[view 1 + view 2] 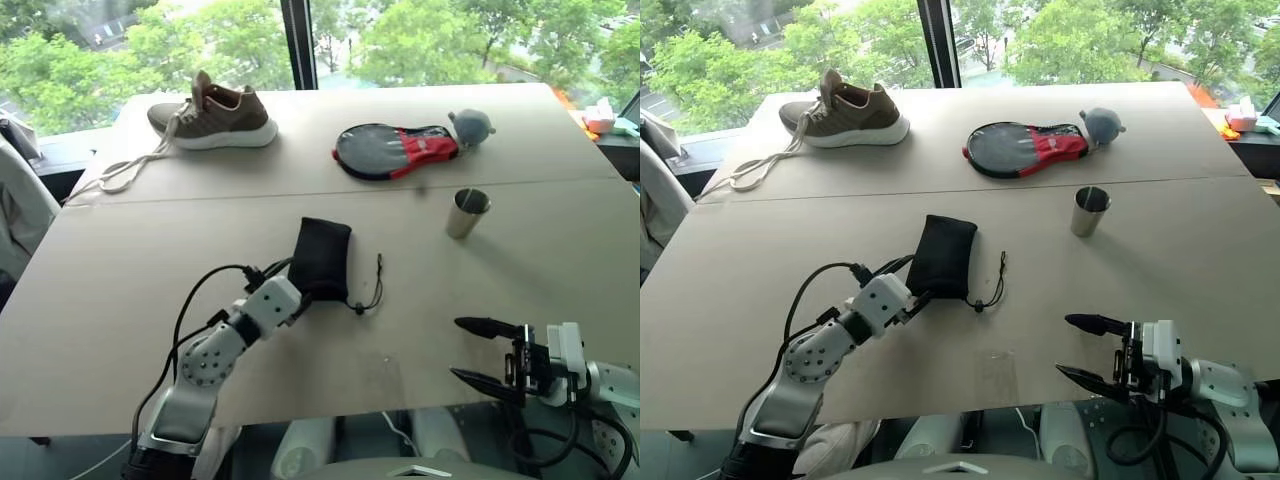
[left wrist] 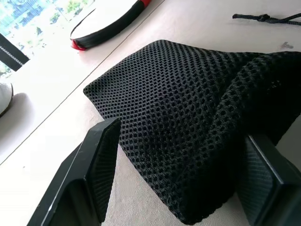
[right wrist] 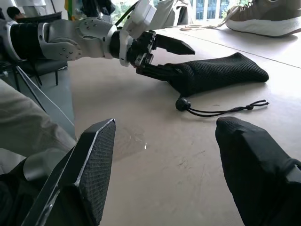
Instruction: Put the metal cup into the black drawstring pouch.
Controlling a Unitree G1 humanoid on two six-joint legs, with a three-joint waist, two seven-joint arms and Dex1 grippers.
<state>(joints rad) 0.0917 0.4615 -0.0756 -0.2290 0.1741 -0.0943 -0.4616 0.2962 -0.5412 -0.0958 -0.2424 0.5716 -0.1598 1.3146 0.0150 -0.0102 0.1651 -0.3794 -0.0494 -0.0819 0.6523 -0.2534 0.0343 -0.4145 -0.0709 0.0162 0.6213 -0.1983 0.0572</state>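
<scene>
The black drawstring pouch (image 1: 325, 255) lies flat near the middle of the table, its cord (image 1: 372, 290) trailing to the right. My left gripper (image 1: 305, 293) is at the pouch's near end, open. In the left wrist view its two fingers (image 2: 101, 155) stand on either side of the mesh fabric (image 2: 188, 117). The metal cup (image 1: 467, 213) stands upright further back on the right, apart from both grippers. My right gripper (image 1: 456, 348) hovers open near the table's front right edge, pointing left toward the pouch (image 3: 221, 70), with nothing between its fingers.
A brown shoe (image 1: 215, 115) with long laces sits at the back left. A black-and-red paddle-shaped case (image 1: 395, 150) and a grey plush toy (image 1: 470, 125) lie at the back, beyond the cup. The table's front edge (image 1: 330, 415) runs just below both arms.
</scene>
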